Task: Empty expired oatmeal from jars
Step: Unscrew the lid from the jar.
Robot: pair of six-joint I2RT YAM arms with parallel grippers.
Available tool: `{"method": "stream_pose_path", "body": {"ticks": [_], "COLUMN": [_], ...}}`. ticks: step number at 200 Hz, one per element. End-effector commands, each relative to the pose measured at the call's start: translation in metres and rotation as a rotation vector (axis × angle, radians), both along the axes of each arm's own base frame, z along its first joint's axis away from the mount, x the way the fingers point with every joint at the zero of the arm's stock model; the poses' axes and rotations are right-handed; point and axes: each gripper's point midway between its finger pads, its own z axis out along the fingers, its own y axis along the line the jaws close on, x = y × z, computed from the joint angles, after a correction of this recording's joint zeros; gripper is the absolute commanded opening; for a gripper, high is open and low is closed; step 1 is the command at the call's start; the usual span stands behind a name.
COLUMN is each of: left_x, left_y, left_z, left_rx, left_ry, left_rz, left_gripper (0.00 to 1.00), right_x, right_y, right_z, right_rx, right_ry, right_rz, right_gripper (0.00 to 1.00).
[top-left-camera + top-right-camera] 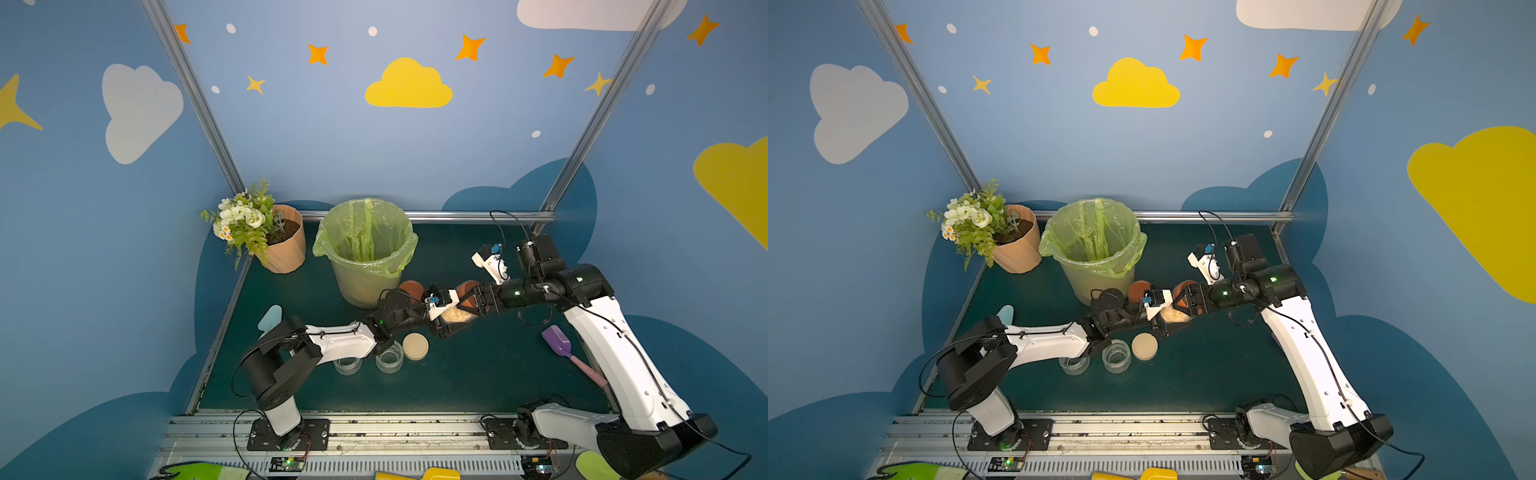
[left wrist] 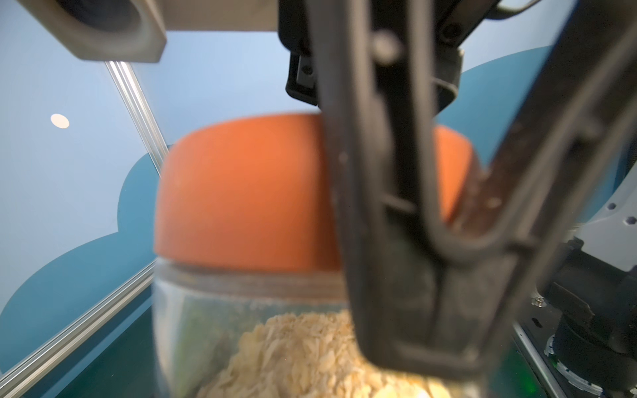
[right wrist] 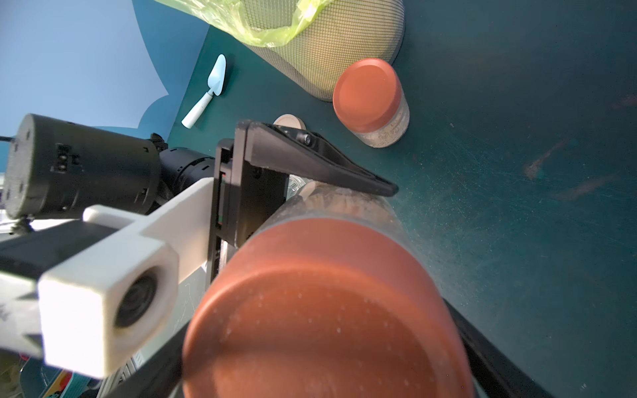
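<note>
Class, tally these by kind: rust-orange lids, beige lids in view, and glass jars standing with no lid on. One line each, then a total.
Rust-orange lids: 2
Beige lids in view: 1
Lidless jars: 2
Total: 5

Above mid-table, my left end effector (image 1: 453,320) and my right end effector (image 1: 471,297) meet on the held jar (image 2: 241,320). The left clasps its body and the right clasps the held lid (image 2: 248,193); oatmeal (image 2: 310,351) lies inside. Behind them stands the bin (image 1: 359,286), with the second lidded jar (image 1: 411,289) at its foot and the flower pot (image 1: 291,257) to its left in the back corner. Nearer my base, the left lidless jar (image 1: 348,365) and the right lidless jar (image 1: 390,357) stand side by side on the table (image 1: 478,374), the loose lid (image 1: 415,345) just right of them. The trowel (image 1: 270,318) lies at the left edge, the scoop (image 1: 559,340) at the right.
</note>
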Motion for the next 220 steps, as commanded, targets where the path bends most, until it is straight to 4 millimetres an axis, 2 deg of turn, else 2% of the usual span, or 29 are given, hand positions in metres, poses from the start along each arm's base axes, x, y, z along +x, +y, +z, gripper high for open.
{"method": "stream_pose_path", "body": {"ticks": [1,29,92,135,165,183,200,220], "left_x": [0.011,0.011,0.014,0.012,0.011,0.013,0.018,0.027], "left_y": [0.008,0.008,0.009,0.010,0.014,0.015,0.018,0.021], "left_z": [-0.023,-0.022,-0.022,-0.020,-0.017,-0.017,-0.019,-0.018], "left_rx": [0.051,0.047,0.044,0.036,0.034,0.039,0.061,0.096], "left_ry": [0.059,0.058,0.049,0.045,0.035,0.023,-0.006,-0.070], "left_rz": [0.058,0.060,0.076,0.071,0.081,0.096,0.132,0.184], "left_gripper": [0.03,0.03,0.03,0.03,0.03,0.03,0.03,0.03], "right_x": [-0.023,-0.022,-0.035,-0.023,-0.005,0.003,0.009,0.015], "right_y": [0.009,0.007,0.001,-0.006,-0.019,-0.026,-0.032,-0.035], "right_z": [0.050,0.047,0.049,0.043,0.050,0.049,0.041,0.022], "right_rx": [0.148,0.158,0.172,0.152,0.125,0.128,0.136,0.183], "right_ry": [-0.108,-0.098,-0.132,-0.132,-0.183,-0.134,-0.024,0.104], "right_rz": [0.097,0.093,0.131,0.082,-0.046,-0.150,-0.278,-0.440], "right_gripper": [0.90,0.90,0.90,0.90,0.89,0.89,0.89,0.89]}}
